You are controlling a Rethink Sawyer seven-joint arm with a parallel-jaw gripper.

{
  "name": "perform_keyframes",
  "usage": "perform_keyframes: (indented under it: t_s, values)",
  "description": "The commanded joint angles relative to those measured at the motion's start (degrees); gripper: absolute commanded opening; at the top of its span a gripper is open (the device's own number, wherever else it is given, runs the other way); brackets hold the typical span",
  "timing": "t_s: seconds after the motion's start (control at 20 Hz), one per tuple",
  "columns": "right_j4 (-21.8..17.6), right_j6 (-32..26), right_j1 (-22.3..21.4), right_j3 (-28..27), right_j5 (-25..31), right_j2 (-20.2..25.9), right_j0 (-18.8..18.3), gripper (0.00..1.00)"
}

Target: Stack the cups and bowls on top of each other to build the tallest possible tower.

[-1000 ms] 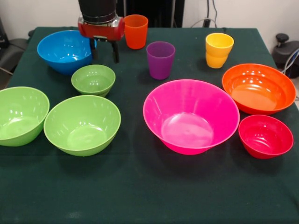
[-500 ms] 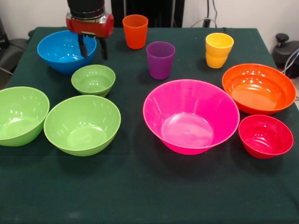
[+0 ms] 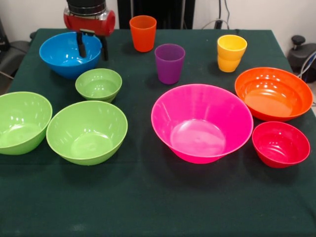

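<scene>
Front view: gripper (image 3: 92, 47), fingers spread and empty, sliding from orange plastic cup (image 3: 143, 33) to straddle rim of round blue plastic bowl (image 3: 69, 54) near tabletop's far-left corner; nothing stacking yet.

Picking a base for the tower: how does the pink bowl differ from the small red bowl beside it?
The pink bowl is by far the wider and deeper; the red bowl is small and shallow. The pink bowl sits mid-table, the red bowl nearer the table's edge, just in front of the orange bowl. Both stand upright, empty and unstacked, away from the gripper.
</scene>
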Motion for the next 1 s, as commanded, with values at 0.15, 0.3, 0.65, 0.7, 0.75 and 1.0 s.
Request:
perform_keyframes:
  t_s: [0.15, 0.3, 0.65, 0.7, 0.75, 1.0]
  values:
    - [-3.44, -13.99, 2.15, 0.16, 3.05, 1.5, 0.91, 1.0]
    - [-3.25, -14.51, 1.21, 0.61, 3.61, 1.47, 0.52, 1.0]
    - [-5.96, -11.81, 2.93, 0.45, 1.65, -0.51, 2.4, 1.0]
    - [-6.12, -11.97, 3.04, 0.13, 1.65, -0.55, 2.31, 1.0]
    - [-5.96, -12.42, 2.84, -0.17, 2.0, -0.46, 1.96, 1.0]
    - [-5.85, -14.89, 3.06, -2.33, 3.89, -0.13, 1.09, 1.0]
